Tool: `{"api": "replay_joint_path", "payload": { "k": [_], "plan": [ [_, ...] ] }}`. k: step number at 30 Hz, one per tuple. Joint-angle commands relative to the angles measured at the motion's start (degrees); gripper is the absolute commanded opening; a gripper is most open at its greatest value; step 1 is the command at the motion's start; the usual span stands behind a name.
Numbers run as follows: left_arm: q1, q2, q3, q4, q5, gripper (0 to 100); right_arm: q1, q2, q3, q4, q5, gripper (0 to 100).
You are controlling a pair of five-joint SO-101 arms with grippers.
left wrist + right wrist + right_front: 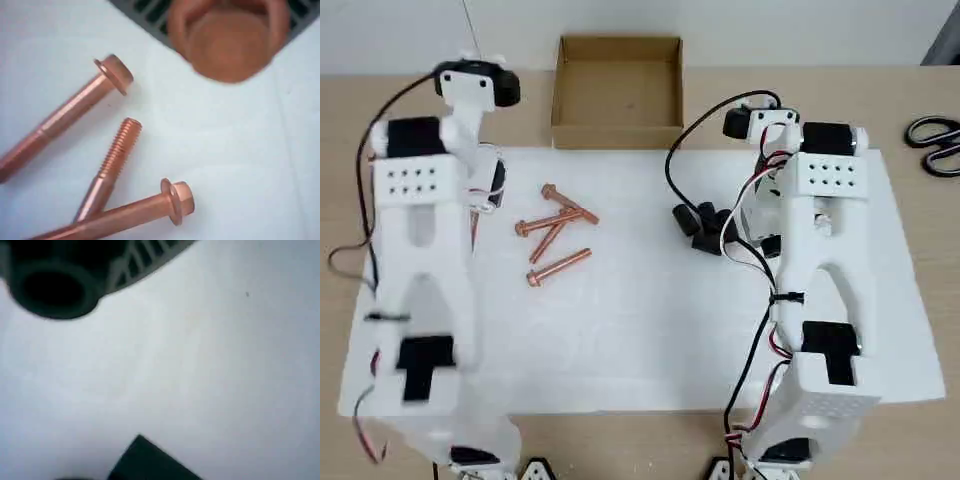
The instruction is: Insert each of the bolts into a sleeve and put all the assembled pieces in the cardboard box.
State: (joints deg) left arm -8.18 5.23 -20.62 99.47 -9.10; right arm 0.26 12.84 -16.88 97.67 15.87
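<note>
Threaded copper bolts (560, 266) (flanged hex heads), black tubular sleeves (698, 222)

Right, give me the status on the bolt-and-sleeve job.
Done: nothing; the cardboard box looks empty. In hand: the left tool seems to hold a bolt and the right tool a sleeve, not yet joined. Left: four loose bolts and the black sleeves on the white mat need assembling and boxing.

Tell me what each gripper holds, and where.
Left gripper: copper-coloured flanged bolt, seemingly by its shank, head free. Right gripper: black cylindrical sleeve, by its side wall.
</note>
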Motion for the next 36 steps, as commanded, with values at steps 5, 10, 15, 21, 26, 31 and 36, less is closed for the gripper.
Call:
{"api": "replay_joint_path", "payload": {
  "k": [5,10,15,21,26,31,36],
  "plan": [
    [0.4,-22.1,4.5,0.9,0.0,1,-1.4,-14.3,-0.8,0.6,-0.6,0.8],
    [0.4,-33.5,10.7,0.7,0.0,1,-1.5,-31.3,1.4,0.6,-1.2,0.8],
    [0.4,-42.4,21.1,-5.0,0.0,1,-3.8,-47.2,9.5,-3.3,-0.9,0.7],
    [1.1,-53.3,35.9,-21.4,0.3,1,-6.5,-60.4,25.0,-13.1,-0.9,0.7],
    [5.6,-63.4,51.1,-33.4,6.4,1,-8.8,-73.1,38.5,-17.6,-0.9,0.7],
    [10.8,-71.6,63.2,-47.4,17.9,1,-11.2,-85.2,53.7,-26.1,-1.2,0.7],
    [13.8,-74.5,66.4,-52.0,27.6,1,-16.2,-97.8,71.6,-33.0,-1.4,0.7]
  ]
}}
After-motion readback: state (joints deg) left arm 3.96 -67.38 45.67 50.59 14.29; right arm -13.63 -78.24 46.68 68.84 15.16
